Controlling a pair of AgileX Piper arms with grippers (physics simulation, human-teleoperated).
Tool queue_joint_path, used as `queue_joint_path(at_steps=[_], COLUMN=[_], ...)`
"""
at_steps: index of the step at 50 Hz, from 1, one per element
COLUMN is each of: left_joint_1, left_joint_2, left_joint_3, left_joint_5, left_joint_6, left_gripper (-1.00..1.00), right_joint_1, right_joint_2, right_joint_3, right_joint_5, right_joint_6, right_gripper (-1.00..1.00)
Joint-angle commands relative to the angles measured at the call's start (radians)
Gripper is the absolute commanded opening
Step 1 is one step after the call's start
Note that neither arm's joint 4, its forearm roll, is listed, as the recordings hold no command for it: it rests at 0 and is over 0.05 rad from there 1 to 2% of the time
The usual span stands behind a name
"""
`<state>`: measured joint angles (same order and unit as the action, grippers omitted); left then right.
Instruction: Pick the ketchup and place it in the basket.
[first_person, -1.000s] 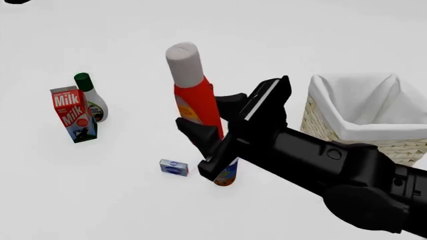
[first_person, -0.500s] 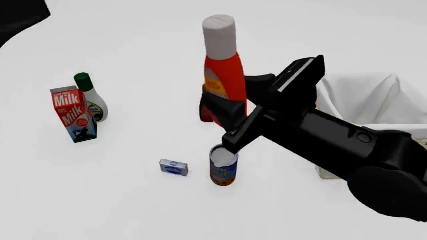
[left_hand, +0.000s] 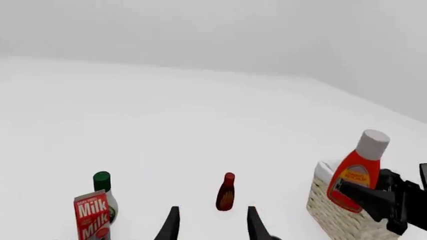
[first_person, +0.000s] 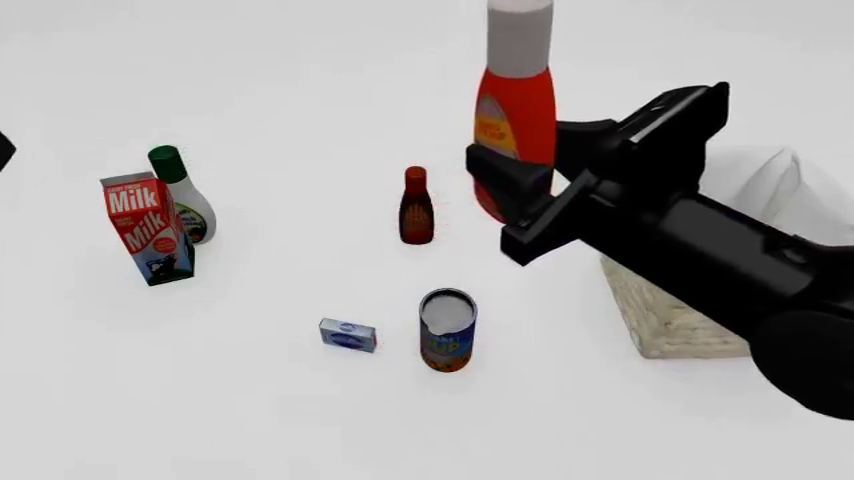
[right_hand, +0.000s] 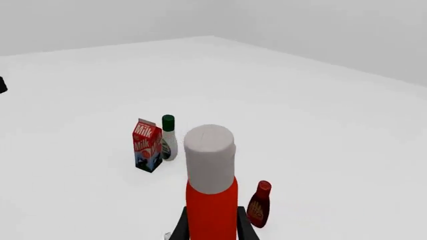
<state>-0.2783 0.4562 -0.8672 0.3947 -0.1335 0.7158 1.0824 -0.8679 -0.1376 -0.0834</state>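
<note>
The ketchup (first_person: 515, 110) is clamped by the right gripper (first_person: 541, 185) and has been carried higher and rightward, apparently just short of the basket (first_person: 667, 320); the dark-red bottle (first_person: 415, 206) is now uncovered. The left gripper's (left_hand: 212, 222) fingers are spread, empty.

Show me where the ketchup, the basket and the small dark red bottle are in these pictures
ketchup (first_person: 523, 110), front view, on its red body above the right gripper.
basket (first_person: 667, 320), front view, on its woven wicker side wall.
small dark red bottle (first_person: 415, 212), front view, on the middle of its body.
</note>
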Motion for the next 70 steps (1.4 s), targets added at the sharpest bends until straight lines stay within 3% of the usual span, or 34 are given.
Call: queue_joint_path(at_steps=[1,2,3,5,6,8,10,15,24,33,34,46,51,70], left_joint_1=[0.057,0.056,0.072,0.068,0.083,0.090,0.105,0.097,0.105,0.169,0.214,0.245,0.284,0.295], left_joint_2=[-0.146,-0.153,-0.176,-0.211,-0.220,-0.239,-0.268,-0.313,-0.394,-0.455,-0.456,-0.456,-0.456,-0.456], left_joint_3=[0.179,0.196,0.214,0.235,0.243,0.265,0.287,0.332,0.418,0.484,0.495,0.589,0.630,0.719], left_joint_5=[-0.099,-0.104,-0.115,-0.119,-0.126,-0.135,-0.145,-0.158,-0.200,-0.258,-0.285,-0.360,-0.399,-0.477], left_joint_6=[0.030,0.014,0.051,0.028,0.063,0.021,0.067,0.070,0.142,0.153,0.170,0.122,0.123,0.138], left_gripper=[1.00,1.00,1.00,1.00,1.00,1.00,1.00,1.00,1.00,1.00,1.00,1.00,1.00,1.00], right_joint_1=[-0.054,-0.066,-0.076,-0.101,-0.111,-0.138,-0.159,-0.214,-0.292,-0.371,-0.378,-0.425,-0.460,-0.554], right_joint_2=[-0.016,-0.016,-0.019,-0.023,-0.024,-0.030,-0.037,-0.045,-0.063,-0.084,-0.085,-0.076,-0.057,-0.021], right_joint_3=[0.009,0.009,0.010,0.010,0.009,0.009,0.013,0.023,0.036,0.054,0.056,0.046,0.042,0.023], right_joint_5=[-0.010,-0.011,-0.013,-0.017,-0.017,-0.020,-0.022,-0.034,-0.049,-0.064,-0.067,-0.076,-0.094,-0.119], right_joint_6=[0.015,0.012,0.016,0.014,0.017,0.019,0.026,0.033,0.052,0.062,0.058,0.067,0.072,0.090], right_gripper=[-1.00,-1.00,-1.00,-1.00,-1.00,-1.00,-1.00,-1.00,-1.00,-1.00,-1.00,-1.00,-1.00,-1.00])
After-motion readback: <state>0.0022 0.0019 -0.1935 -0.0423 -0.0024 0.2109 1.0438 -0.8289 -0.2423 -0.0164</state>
